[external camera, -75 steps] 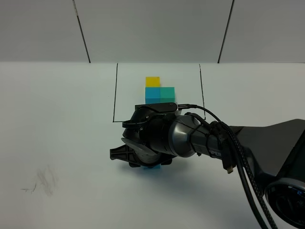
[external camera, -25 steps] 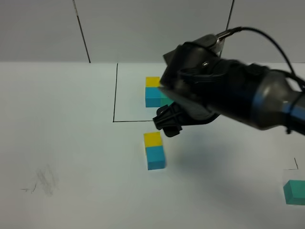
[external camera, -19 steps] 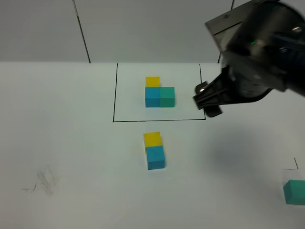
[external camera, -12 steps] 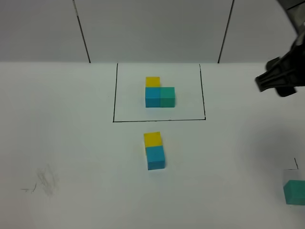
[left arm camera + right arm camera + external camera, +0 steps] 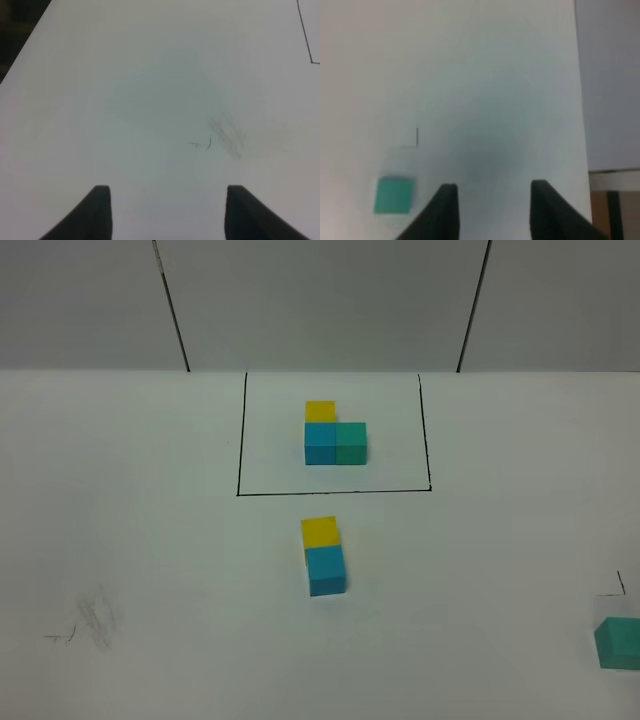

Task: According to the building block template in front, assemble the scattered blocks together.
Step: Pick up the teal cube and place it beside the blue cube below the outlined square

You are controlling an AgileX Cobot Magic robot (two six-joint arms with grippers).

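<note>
The template (image 5: 335, 434) is an L of yellow, blue and teal-green cubes inside a thin black rectangle at the table's far middle. In front of it the loose yellow cube (image 5: 320, 531) touches the loose sky-blue cube (image 5: 327, 571), in a line. The loose teal-green cube (image 5: 620, 643) lies alone at the right edge; it also shows in the right wrist view (image 5: 394, 195). No arm shows in the high view. My left gripper (image 5: 167, 210) is open and empty over bare table. My right gripper (image 5: 492, 207) is open and empty, beside the teal-green cube and apart from it.
Pencil scuffs (image 5: 90, 622) mark the white table at the front left, also in the left wrist view (image 5: 222, 137). A small black corner mark (image 5: 618, 585) sits by the teal-green cube. The table's right edge (image 5: 580, 100) runs close to my right gripper.
My right arm let go of the stacked-in-line yellow and blue cubes, rose and swung away to the right, out of the high view. The cubes have stayed put.
</note>
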